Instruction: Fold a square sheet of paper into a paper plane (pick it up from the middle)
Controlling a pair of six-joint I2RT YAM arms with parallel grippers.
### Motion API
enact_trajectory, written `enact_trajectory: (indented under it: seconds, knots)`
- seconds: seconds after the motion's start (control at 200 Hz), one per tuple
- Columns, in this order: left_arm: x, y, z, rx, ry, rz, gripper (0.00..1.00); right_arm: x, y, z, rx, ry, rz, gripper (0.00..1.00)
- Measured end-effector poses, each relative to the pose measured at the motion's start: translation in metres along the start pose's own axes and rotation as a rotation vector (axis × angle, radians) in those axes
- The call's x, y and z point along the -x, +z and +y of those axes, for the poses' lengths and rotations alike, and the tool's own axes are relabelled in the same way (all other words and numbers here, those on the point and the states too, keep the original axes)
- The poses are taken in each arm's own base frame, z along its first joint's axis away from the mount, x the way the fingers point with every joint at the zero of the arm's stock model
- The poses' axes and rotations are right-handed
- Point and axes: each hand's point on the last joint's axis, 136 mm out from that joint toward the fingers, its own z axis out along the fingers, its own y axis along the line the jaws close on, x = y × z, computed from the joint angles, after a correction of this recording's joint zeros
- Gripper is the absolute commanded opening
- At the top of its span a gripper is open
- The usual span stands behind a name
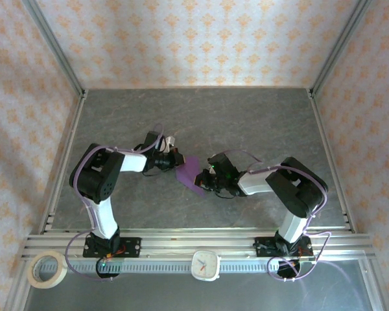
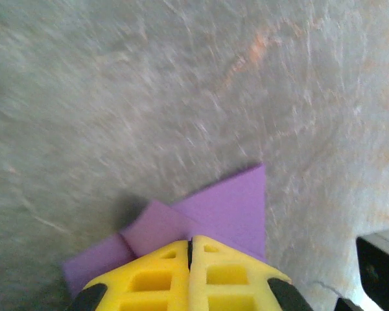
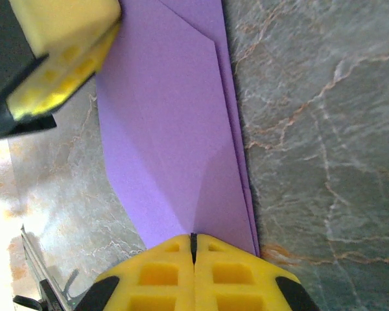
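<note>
Sheet of purple paper (image 1: 190, 171), half folded, is pinched by left pincer (image 2: 190, 249) and right pincer (image 3: 193, 243), both pressed together; crease demands aligned edges.

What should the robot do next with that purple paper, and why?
Probably slide the left jaws along the long folded edge to sharpen the crease. Both sets of jaws are shut, tips resting on the partly folded purple paper lying on the table; the right jaws can pin the far end meanwhile.

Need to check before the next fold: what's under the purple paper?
Grey table shows all around the paper; the patch directly beneath it is covered.
</note>
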Motion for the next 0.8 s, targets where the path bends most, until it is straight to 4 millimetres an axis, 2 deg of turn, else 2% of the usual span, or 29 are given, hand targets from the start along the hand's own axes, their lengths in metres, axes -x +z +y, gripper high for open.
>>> enact_trajectory:
  seconds: [0.245, 0.345, 0.445, 0.51, 0.616, 0.716, 0.801]
  knots:
    - [0.02, -0.007, 0.013, 0.063, -0.012, -0.054, 0.0, 0.0, 0.0, 0.0, 0.002, -0.002, 0.0, 0.0]
    - [0.026, -0.019, 0.017, 0.098, -0.015, -0.1, 0.0, -0.001, -0.001, 0.0, 0.004, 0.001, 0.004, 0.0]
    - [0.035, -0.038, 0.011, 0.114, 0.0, -0.166, 0.0, -0.001, -0.002, -0.001, 0.004, 0.004, 0.009, 0.0]
    - [0.037, -0.048, -0.002, 0.101, 0.028, -0.2, 0.0, -0.001, -0.002, -0.001, 0.004, 0.005, 0.01, 0.0]
    - [0.023, -0.049, -0.025, 0.055, 0.084, -0.2, 0.0, -0.001, -0.002, -0.002, 0.004, 0.004, 0.013, 0.0]
    - [-0.002, -0.035, -0.039, 0.014, 0.124, -0.131, 0.0, -0.002, -0.002, -0.002, 0.003, 0.006, 0.017, 0.0]
    - [-0.016, -0.022, -0.042, -0.01, 0.137, -0.081, 0.0, -0.002, -0.002, -0.002, 0.0, 0.003, 0.019, 0.0]
